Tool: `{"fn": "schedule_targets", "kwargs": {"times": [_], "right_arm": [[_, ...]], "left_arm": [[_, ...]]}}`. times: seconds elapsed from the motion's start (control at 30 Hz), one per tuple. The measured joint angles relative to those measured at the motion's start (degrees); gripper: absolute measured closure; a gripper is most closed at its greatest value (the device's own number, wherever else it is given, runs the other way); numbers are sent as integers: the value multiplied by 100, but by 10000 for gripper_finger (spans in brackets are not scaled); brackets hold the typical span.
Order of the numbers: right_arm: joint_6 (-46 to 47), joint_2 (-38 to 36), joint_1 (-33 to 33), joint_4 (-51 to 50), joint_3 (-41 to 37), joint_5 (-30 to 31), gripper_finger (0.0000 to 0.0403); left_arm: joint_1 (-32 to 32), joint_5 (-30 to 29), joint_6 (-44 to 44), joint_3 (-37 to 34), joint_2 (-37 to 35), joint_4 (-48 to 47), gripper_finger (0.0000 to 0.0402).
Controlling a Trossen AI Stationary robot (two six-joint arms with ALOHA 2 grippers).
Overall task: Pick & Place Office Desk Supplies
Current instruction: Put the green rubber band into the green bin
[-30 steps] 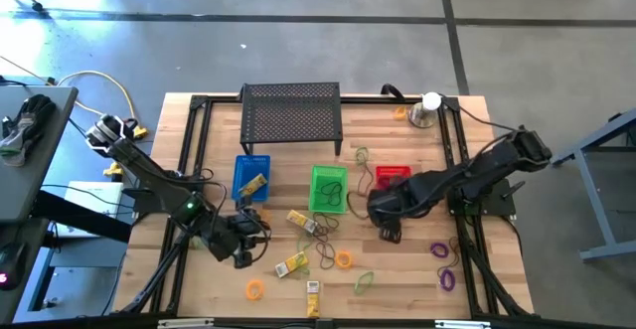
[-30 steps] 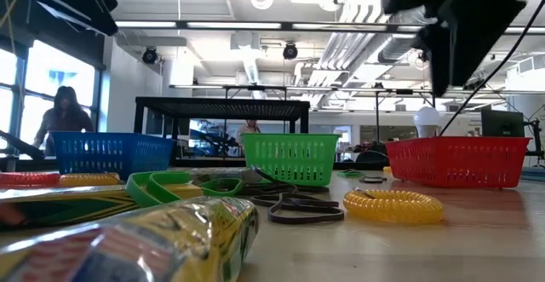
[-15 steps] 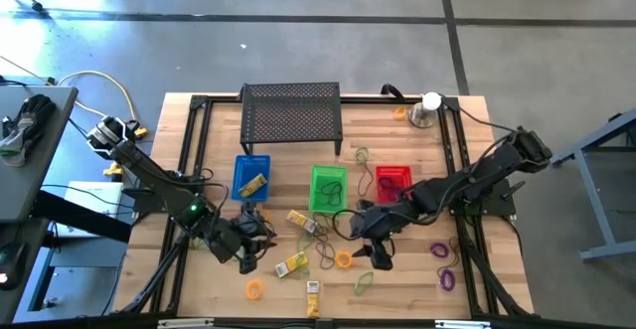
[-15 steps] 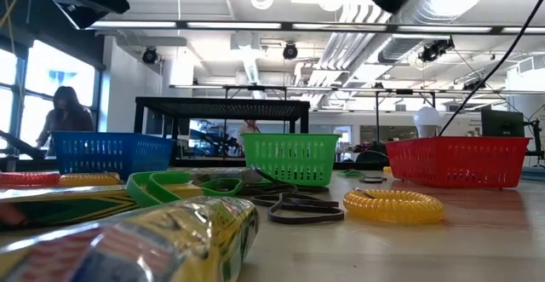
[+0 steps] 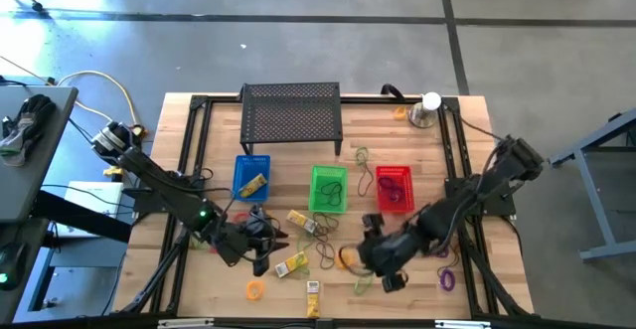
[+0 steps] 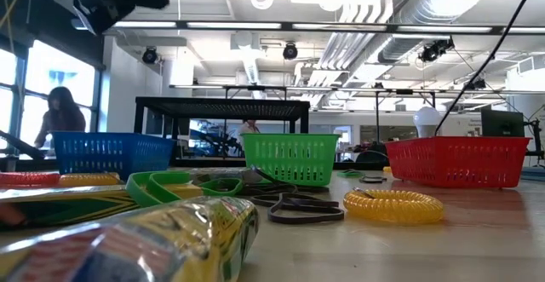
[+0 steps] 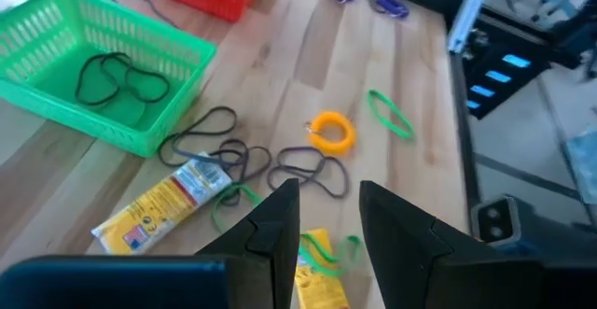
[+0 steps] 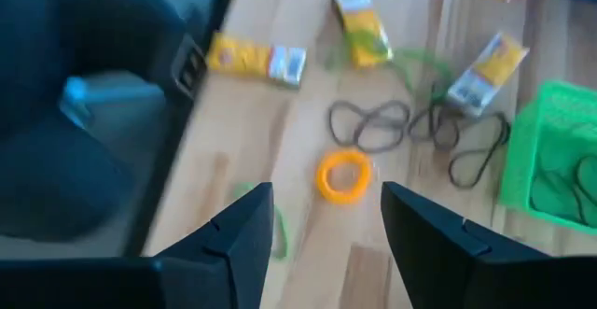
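The office desk supplies lie loose on the wooden table: yellow packets, dark loops, an orange coil loop, green loops and purple loops. My left gripper hovers open above the packets at the near left, with nothing between its fingers. My right gripper hangs open above the table, over the orange coil loop. The loop shows past its fingers, and no finger touches it.
Blue, green and red baskets stand in a row mid-table. The green one holds dark loops, the blue one a yellow packet. A black mesh shelf stands at the far edge. A silver cup is far right.
My right gripper has swung from beside the red basket toward the table's near edge and left, and now stands over the orange coil loop. My left gripper has shifted a little toward the right. No item on the table has moved.
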Motion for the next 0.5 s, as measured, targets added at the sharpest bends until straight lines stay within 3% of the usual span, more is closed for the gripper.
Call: {"fn": "schedule_targets", "kwargs": {"times": [0.37, 0.5], "right_arm": [[221, 1259, 350, -472, 23, 228, 215], [296, 1524, 403, -333, 23, 164, 215]], "left_arm": [[226, 24, -13, 7, 828, 843, 291], [226, -15, 427, 7, 1009, 1190, 291]]}}
